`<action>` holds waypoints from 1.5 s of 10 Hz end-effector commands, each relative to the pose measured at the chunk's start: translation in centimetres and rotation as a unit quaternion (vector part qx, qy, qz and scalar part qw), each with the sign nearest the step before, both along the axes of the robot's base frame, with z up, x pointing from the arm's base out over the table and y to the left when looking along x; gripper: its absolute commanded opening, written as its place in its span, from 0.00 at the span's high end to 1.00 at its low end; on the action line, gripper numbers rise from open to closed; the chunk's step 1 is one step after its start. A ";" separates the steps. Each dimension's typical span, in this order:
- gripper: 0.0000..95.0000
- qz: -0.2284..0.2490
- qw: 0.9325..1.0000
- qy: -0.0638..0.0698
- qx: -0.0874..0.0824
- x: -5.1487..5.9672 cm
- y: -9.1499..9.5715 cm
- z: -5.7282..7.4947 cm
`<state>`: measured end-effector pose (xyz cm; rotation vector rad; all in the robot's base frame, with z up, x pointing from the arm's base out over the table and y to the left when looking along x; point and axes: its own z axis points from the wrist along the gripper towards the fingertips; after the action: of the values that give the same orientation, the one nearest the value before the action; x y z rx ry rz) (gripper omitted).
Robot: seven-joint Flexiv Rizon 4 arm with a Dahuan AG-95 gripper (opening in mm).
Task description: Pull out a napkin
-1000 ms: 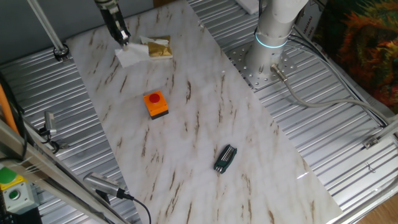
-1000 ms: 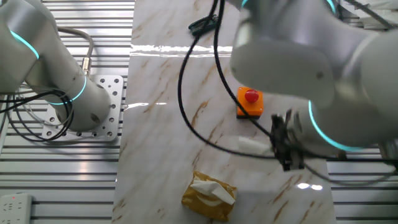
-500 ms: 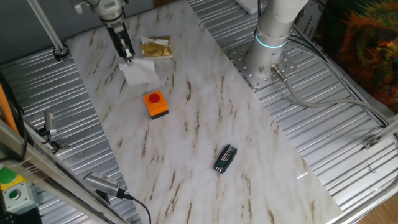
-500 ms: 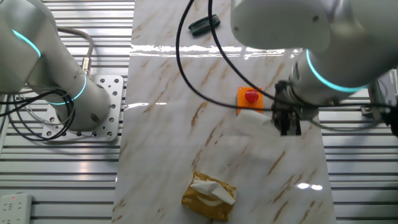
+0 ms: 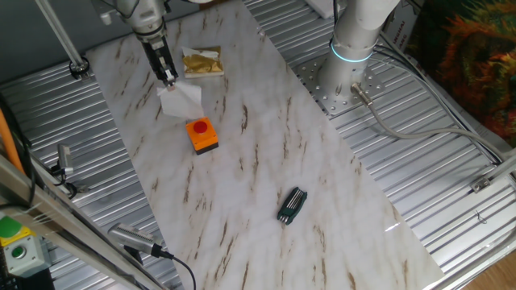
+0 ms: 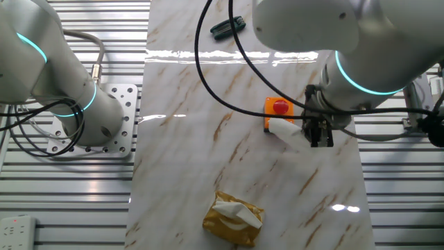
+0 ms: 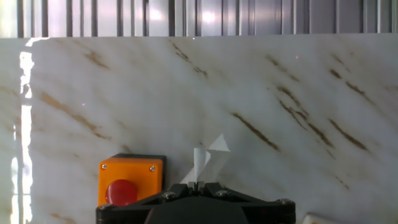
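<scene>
Tool is pinched closed on one corner of the napkin, and has carried it off the tissue pack over the last second. A second back the sheet sat right against the pack; now it hangs clear of it, just beside the orange button box. The other fixed view shows the same: napkin dangles from the tool next to the box, pack well apart, with another sheet popped up. Hand view: thin white edge between the fingertips. Judgement: pull-out is effectively done; what's left is releasing onto the desk. Risk: thin paper could tear or slip.
</scene>
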<state>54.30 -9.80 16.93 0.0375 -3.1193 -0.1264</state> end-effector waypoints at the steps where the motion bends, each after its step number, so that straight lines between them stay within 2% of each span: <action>1: 1.00 -0.001 1.000 0.000 0.000 0.0 0.0 -0.1; 3: 1.00 0.001 1.000 0.000 -0.003 0.0 -0.1 -0.7; 6: 1.00 0.003 1.000 -0.005 -0.004 -0.1 -0.3 -2.6; 8: 1.00 -0.001 1.000 0.001 -0.002 -0.1 -0.3 -2.6; 9: 1.00 0.004 1.000 -0.001 0.004 -0.1 -0.3 -2.6; 10: 0.40 0.015 1.000 -0.004 0.009 -0.1 -0.3 -2.6; 11: 0.00 0.015 1.000 -0.005 0.015 -0.1 -0.3 -2.6; 15: 0.00 0.012 1.000 -0.004 0.014 -0.1 -0.3 -2.6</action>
<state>54.10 -10.05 14.35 0.0753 -3.1252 -0.1659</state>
